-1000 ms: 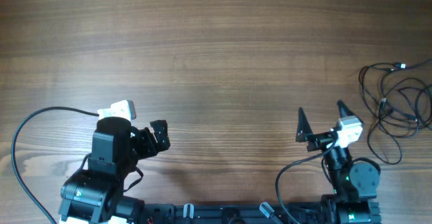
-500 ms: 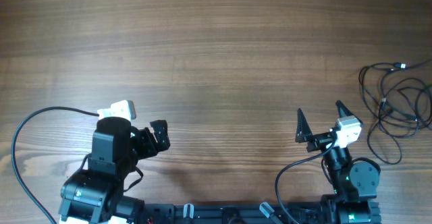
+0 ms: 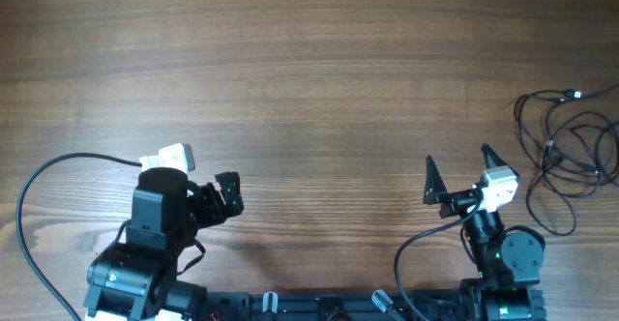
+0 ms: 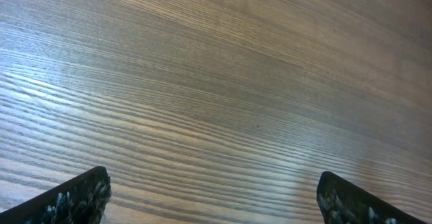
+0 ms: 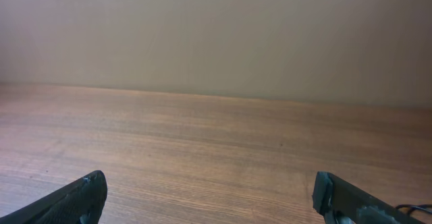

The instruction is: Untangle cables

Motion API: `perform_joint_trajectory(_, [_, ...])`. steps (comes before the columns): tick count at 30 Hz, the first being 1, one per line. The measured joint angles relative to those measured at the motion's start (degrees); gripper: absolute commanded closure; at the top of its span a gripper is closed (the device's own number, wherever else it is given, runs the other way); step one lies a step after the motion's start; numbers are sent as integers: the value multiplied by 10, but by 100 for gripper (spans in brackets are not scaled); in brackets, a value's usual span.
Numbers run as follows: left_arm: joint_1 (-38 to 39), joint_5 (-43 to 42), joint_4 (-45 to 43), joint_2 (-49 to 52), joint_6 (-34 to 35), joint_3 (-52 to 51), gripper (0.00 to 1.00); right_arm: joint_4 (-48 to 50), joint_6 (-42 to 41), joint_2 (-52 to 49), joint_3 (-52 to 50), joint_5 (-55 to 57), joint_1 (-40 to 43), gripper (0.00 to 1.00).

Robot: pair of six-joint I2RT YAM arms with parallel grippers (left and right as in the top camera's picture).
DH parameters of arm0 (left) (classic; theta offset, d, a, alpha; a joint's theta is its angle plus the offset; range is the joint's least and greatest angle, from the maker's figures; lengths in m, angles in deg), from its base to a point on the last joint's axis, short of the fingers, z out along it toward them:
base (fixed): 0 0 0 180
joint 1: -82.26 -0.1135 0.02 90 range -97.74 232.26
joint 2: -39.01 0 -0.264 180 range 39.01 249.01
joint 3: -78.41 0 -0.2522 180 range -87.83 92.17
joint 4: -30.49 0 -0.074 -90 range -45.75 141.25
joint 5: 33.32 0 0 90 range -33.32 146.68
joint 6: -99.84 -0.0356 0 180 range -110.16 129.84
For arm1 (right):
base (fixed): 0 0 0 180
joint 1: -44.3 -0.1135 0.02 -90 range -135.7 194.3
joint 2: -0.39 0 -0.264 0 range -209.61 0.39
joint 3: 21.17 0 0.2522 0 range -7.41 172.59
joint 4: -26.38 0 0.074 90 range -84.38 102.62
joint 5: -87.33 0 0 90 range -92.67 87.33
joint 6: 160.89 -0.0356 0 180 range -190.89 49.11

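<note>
The cables (image 3: 571, 142) are thin black wires in a loose tangle of loops on the wooden table (image 3: 309, 79) at the far right edge, with a small silvery plug tip (image 3: 576, 95) at the top. A short bit of one wire shows at the bottom right of the right wrist view (image 5: 413, 209). My right gripper (image 3: 458, 166) is open and empty, left of the tangle and apart from it; its fingers (image 5: 74, 198) frame bare wood. My left gripper (image 3: 228, 193) is open and empty at the front left, far from the cables; its fingertips (image 4: 74, 198) frame bare wood.
A thicker black robot cable (image 3: 44, 181) arcs over the table at the front left. Another loops beside the right arm's base (image 3: 411, 248). The arm bases (image 3: 145, 263) stand along the front edge. A pale wall (image 5: 216, 35) lies beyond the table's far edge.
</note>
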Motion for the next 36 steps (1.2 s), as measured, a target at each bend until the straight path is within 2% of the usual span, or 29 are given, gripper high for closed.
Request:
perform_joint_trajectory(16, [-2,0,17,-5,0,0,0,0,0,0,0,0,0,0])
perform_joint_trajectory(22, [-48,0,10,-85,0,-28,0,0,0,0,0,0,0,0])
perform_joint_trajectory(28, [-116,-19,-60,-204,0,-127,0,0,0,0,0,0,0,0])
perform_joint_trajectory(36, [-143,-42,-243,-296,0,-248,0,0,0,0,0,0,0,0])
